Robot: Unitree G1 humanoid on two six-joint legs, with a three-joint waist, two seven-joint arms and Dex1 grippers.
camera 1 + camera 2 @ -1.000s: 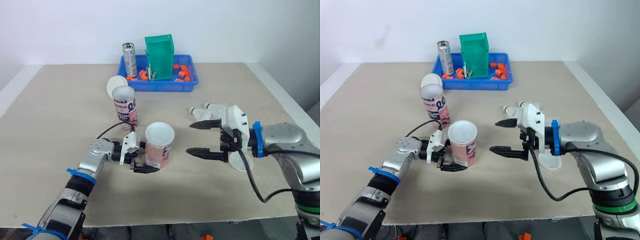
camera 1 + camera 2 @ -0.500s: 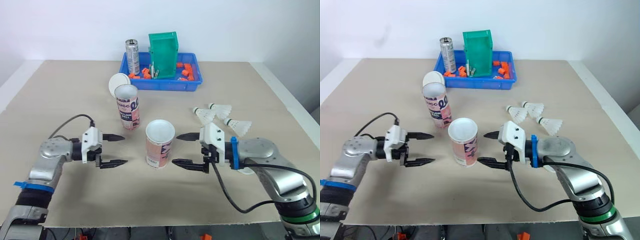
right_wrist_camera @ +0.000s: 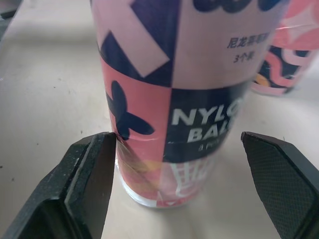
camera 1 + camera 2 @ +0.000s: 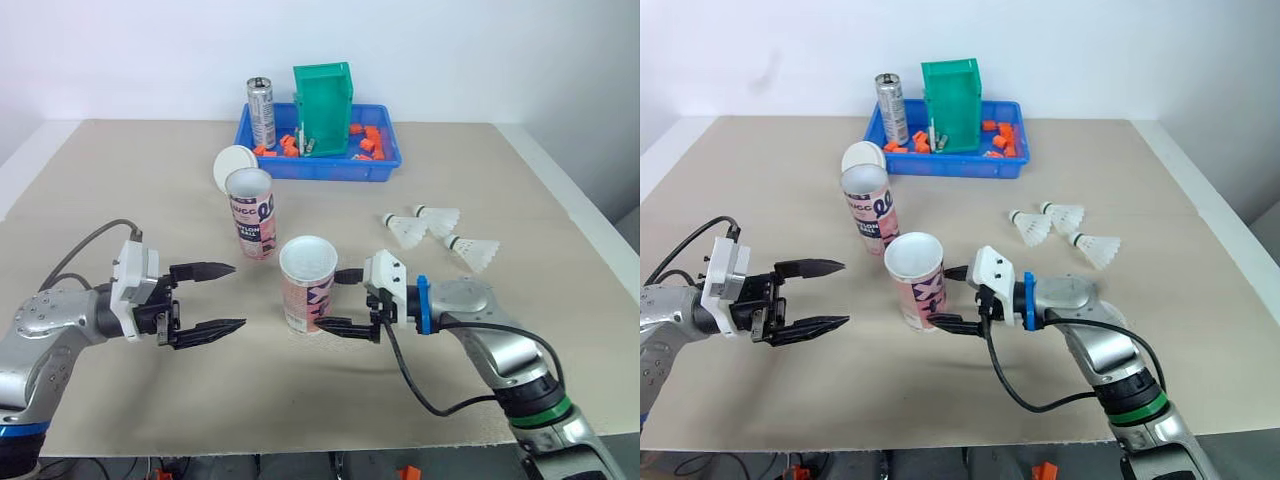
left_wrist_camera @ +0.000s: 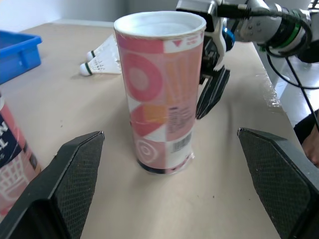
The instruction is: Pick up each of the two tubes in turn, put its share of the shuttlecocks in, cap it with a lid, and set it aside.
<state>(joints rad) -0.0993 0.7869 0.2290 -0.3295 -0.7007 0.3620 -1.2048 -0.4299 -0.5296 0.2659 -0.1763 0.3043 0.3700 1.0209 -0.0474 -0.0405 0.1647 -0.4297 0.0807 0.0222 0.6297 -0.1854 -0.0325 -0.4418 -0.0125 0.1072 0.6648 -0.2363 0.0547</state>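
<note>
- Near tube [image 4: 306, 295]: upright and open-mouthed at the centre of the table [image 4: 120, 200], uncapped, resting on its base.
- Right gripper [image 4: 328, 301]: reaches in from 3 o'clock of the near tube. Fingers parted, one on each side of the tube's lower body, close beside the wall in the right wrist view but not yet clamped. Sat well off at 3 o'clock a second ago, nearer half a second ago, and straddles now.
- Left gripper [image 4: 238, 296]: hangs at 9 o'clock of the near tube, well apart from it, fingers spread wide and holding nothing. Clasped that tube's base a second ago, then let go and backed away.
- Meaning of the change: probably a handover, with the left gripper out and the right gripper about to take hold. A squeeze and a lift look like the next step.
- Far tube [image 4: 251, 215]: upright at 11 o'clock of the near tube, open on top, with a round white lid [image 4: 232, 165] leaning behind it.
- Three shuttlecocks [image 4: 407, 231]: lying on the table at 2 o'clock of the near tube, apart from both grippers.
- Background: blue tray [image 4: 320, 172] at 12 o'clock near the far edge, holding a green bin [image 4: 322, 97] and a metal can [image 4: 260, 100].
- Task standing: early; no lid on the near tube or the far tube, neither set aside.
</note>
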